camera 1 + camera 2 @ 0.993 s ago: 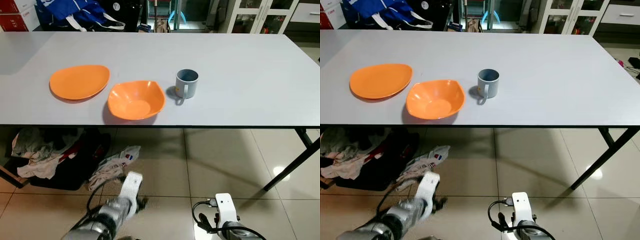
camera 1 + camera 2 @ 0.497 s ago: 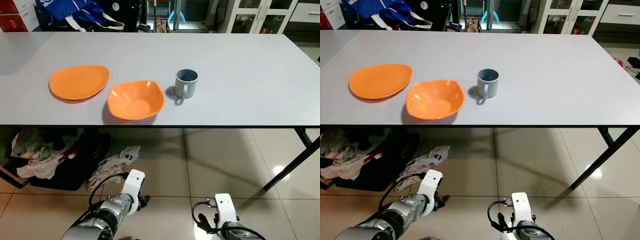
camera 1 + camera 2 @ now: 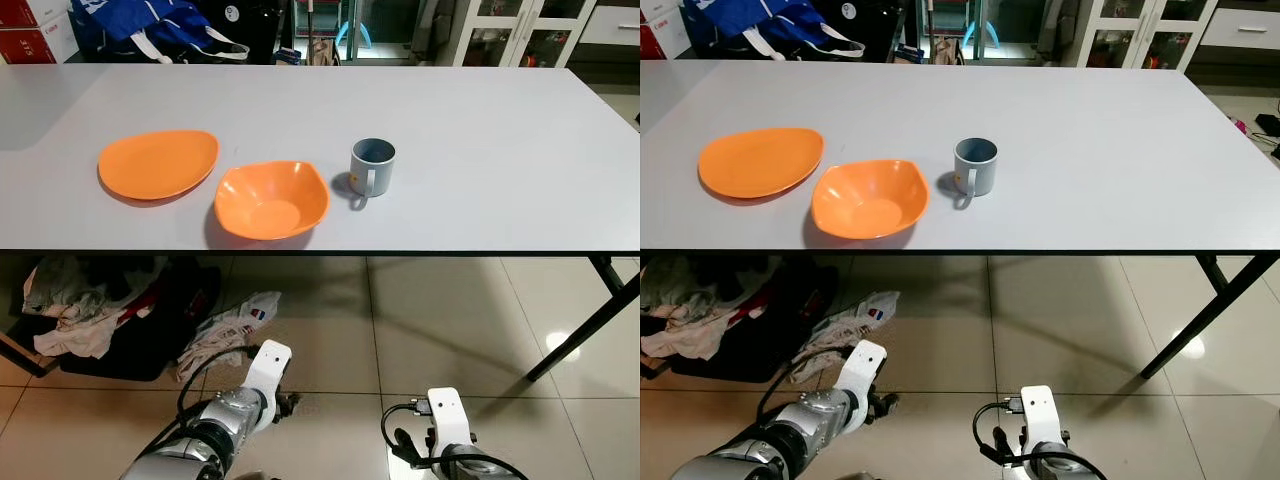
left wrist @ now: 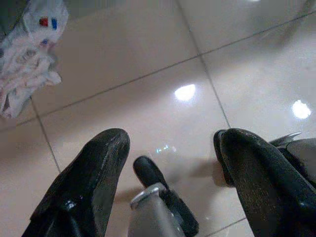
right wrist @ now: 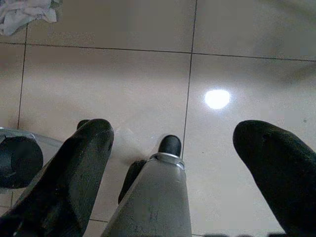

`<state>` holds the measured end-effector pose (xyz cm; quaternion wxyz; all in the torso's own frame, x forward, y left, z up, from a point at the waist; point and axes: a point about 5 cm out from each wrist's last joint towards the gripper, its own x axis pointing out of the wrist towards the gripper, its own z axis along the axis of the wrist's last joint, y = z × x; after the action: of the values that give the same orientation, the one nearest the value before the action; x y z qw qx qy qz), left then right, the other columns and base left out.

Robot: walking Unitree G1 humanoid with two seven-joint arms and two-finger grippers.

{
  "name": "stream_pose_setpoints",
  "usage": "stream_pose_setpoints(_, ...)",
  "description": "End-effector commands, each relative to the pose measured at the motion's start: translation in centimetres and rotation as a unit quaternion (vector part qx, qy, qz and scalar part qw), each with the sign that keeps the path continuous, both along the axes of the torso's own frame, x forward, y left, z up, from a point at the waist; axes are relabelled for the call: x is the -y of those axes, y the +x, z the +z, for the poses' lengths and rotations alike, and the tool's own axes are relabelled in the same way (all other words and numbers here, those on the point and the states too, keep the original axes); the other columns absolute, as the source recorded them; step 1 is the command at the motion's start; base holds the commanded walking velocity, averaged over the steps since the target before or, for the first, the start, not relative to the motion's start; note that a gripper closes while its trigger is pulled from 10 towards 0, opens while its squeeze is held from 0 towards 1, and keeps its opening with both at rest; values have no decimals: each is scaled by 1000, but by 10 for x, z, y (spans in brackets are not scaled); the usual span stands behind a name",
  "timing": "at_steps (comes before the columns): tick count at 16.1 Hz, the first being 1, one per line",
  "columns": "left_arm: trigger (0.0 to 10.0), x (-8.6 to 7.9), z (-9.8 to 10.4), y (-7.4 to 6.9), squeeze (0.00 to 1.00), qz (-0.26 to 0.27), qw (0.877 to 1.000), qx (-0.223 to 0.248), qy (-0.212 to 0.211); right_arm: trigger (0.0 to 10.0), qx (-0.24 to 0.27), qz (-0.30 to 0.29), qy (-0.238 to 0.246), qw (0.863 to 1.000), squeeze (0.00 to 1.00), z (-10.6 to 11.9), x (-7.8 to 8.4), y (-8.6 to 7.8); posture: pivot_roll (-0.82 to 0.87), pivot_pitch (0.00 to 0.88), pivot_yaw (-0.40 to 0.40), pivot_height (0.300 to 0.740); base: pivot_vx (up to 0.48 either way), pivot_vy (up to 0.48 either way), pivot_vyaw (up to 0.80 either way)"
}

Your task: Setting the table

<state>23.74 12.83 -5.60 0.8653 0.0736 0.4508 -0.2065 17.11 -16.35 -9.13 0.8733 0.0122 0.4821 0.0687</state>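
Both grippers, left gripper (image 4: 170, 148) and right gripper (image 5: 173, 136), hang spread and empty.
Setting not begun; next: reach twelve o'clock for the deep orange plastic bowl (image 3: 272, 199) on the grey table (image 3: 500, 150).

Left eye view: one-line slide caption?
Orange plate, orange bowl and grey mug on a grey table, both arms hanging low over the tiled floor.

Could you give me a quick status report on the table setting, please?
Left gripper and right gripper open, low over floor. Plate, bowl, mug untouched on table. Nothing blocking.
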Motion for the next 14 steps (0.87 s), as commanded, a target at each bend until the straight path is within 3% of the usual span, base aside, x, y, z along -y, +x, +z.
stream_pose_setpoints(1,10000,3,14,18,0,-27,999,41,-14,10000,6,-10,6,1000,0,0,0,-1,-121,0,13,727,0,0,0)
stream_pose_setpoints(4,10000,4,43,43,0,-101,984,143,-36,10000,26,1,8,1000,0,2,-1,1,-118,0,13,727,0,0,0)
stream_pose_setpoints(5,10000,5,51,48,0,-123,976,172,-46,10000,33,1,11,999,0,3,-2,3,-117,0,14,727,0,0,0)
stream_pose_setpoints(6,10000,8,71,58,0,-144,961,226,-64,10000,54,10,10,998,0,6,-2,7,-119,0,16,727,0,0,0)
stream_pose_setpoints(10,10000,10,119,78,0,-117,930,343,-69,10000,109,25,-10,994,0,13,-1,17,-115,0,13,727,0,0,0)
stream_pose_setpoints(11,10000,10,142,82,0,-97,912,390,-78,10000,136,38,-36,989,0,17,0,22,-109,0,14,727,0,0,0)
stream_pose_setpoints(14,10000,10,177,80,0,-58,888,434,-141,10000,173,13,-44,984,0,22,2,26,-102,0,17,727,0,0,0)
